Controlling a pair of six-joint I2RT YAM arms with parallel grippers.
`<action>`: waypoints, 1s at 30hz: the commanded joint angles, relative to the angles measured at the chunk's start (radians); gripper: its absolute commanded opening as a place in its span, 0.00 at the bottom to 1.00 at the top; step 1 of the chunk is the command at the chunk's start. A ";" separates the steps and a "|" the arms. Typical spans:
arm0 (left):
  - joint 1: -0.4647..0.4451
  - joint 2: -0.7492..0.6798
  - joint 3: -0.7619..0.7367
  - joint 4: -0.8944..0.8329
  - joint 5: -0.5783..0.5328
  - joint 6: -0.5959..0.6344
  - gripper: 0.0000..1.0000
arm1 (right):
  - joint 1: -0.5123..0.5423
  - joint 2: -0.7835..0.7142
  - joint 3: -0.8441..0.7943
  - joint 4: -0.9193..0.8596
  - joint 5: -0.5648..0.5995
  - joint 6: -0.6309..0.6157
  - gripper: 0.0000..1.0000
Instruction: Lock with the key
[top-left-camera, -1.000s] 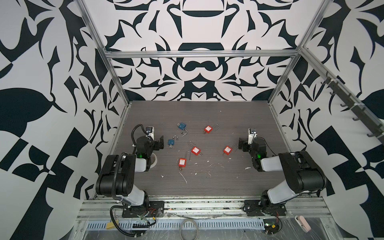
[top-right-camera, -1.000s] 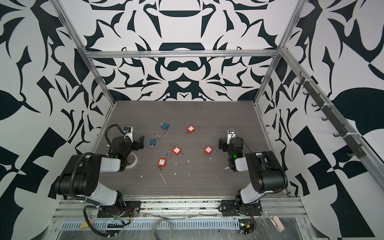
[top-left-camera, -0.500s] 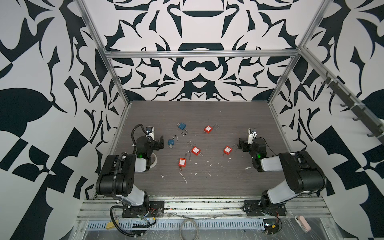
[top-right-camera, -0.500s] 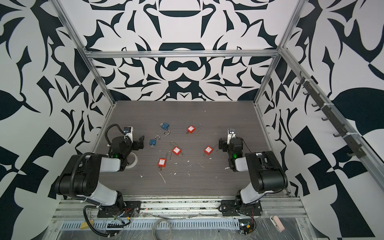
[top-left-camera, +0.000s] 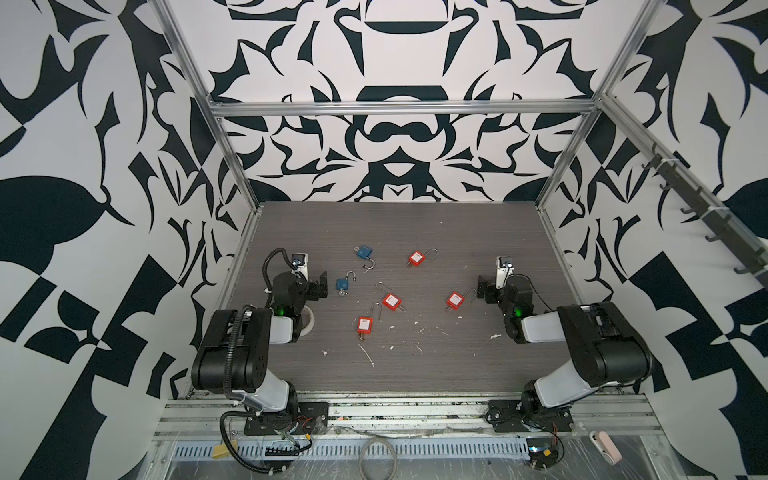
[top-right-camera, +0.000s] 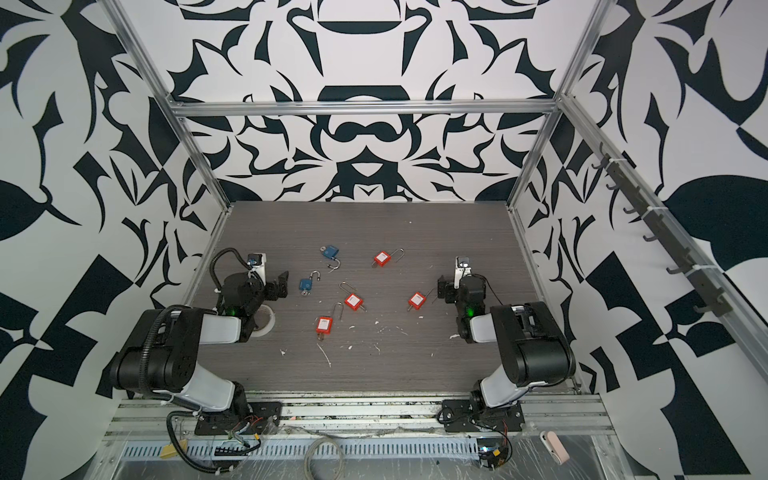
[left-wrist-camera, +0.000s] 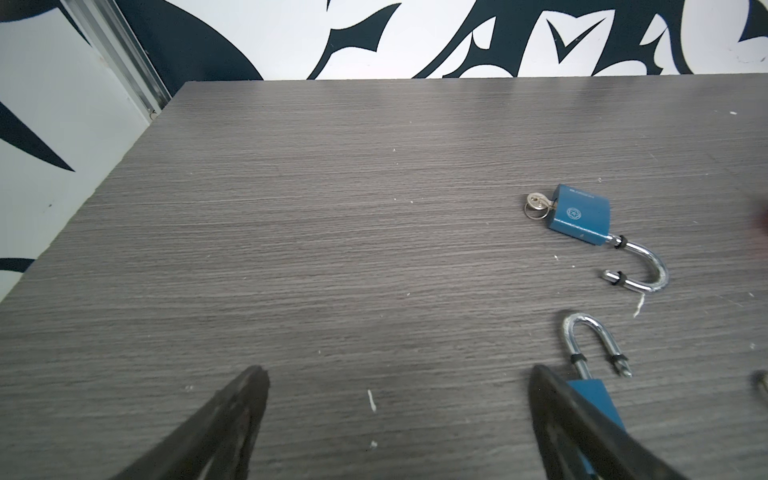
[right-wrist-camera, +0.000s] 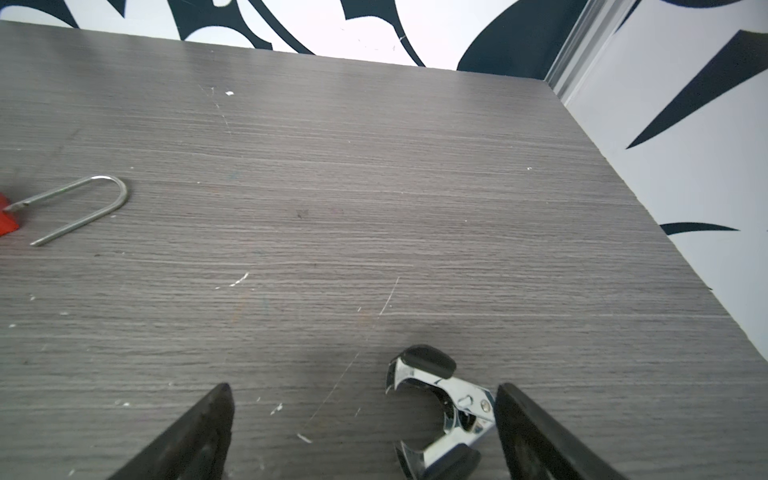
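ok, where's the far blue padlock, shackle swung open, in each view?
In a top view: far blue padlock, left of middle.
In a top view: same padlock, same place.
Left wrist: padlock beyond the near blue padlock, key in it.
Right wrist: not in it.
Shared landmark: near blue padlock.

No word or number can be read anywhere. In the left wrist view, the blue padlock (left-wrist-camera: 579, 216) with the key in it carries a round white emblem on its face and a thin line of print along its edge, too small to read. In a top view, the four red padlocks (top-left-camera: 416, 258) (top-left-camera: 391, 301) (top-left-camera: 455, 299) (top-left-camera: 364, 325) around the middle of the frame each bear a white label, its print illegible.
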 joint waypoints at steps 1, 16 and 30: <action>-0.005 0.011 0.006 0.037 0.003 -0.013 0.99 | 0.004 -0.019 -0.027 0.099 -0.060 -0.034 0.99; -0.016 -0.170 0.029 -0.149 0.007 0.004 0.99 | 0.005 -0.272 -0.010 -0.128 0.019 0.000 0.95; -0.021 -0.435 0.308 -0.861 0.291 -0.272 1.00 | 0.012 -0.340 0.524 -1.416 -0.025 0.628 0.83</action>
